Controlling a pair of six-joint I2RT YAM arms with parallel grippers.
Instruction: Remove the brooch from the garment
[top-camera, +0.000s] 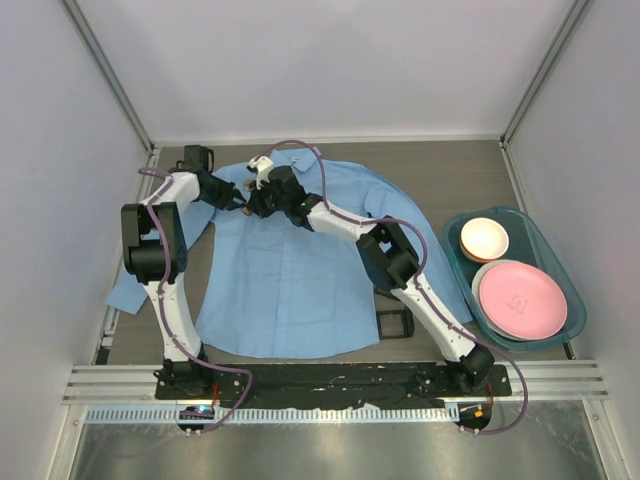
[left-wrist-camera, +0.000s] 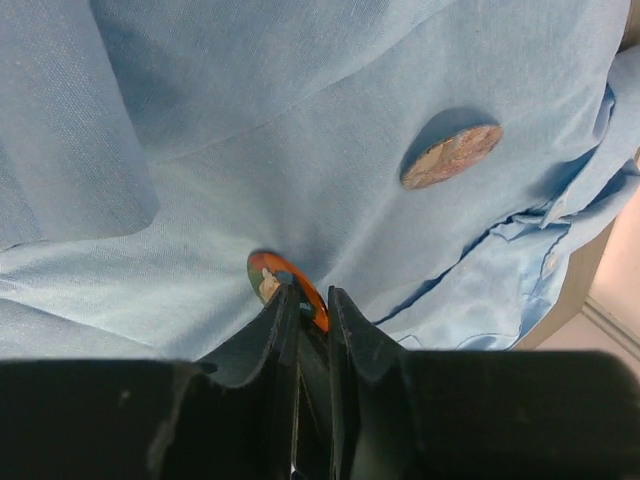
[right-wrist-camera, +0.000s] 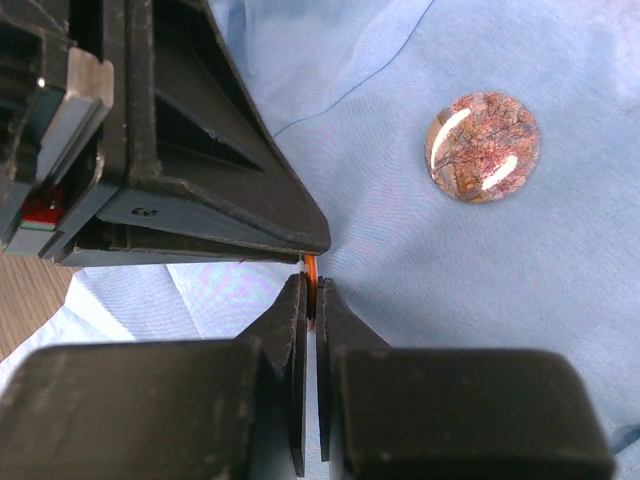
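Observation:
The garment (top-camera: 290, 280), a light blue shirt, lies spread flat on the table. A small round orange brooch (left-wrist-camera: 268, 277) stands on edge on the cloth near the collar. My left gripper (left-wrist-camera: 312, 298) is shut on it, the disc wedged between its two fingertips. My right gripper (right-wrist-camera: 311, 290) is shut on the same brooch (right-wrist-camera: 311, 268) from the other side, pinching its thin orange edge. The left fingers (right-wrist-camera: 250, 200) meet it tip to tip. In the top view both grippers (top-camera: 247, 208) touch at the shirt's upper left chest. A second, domed marbled brooch (right-wrist-camera: 482, 146) sits on the cloth close by.
At the right edge of the table stands a teal tray (top-camera: 548, 240) holding a pink plate (top-camera: 520, 300) and a cream bowl (top-camera: 484, 238). A small black frame (top-camera: 393, 322) lies beside the shirt's hem. White walls enclose the table on three sides.

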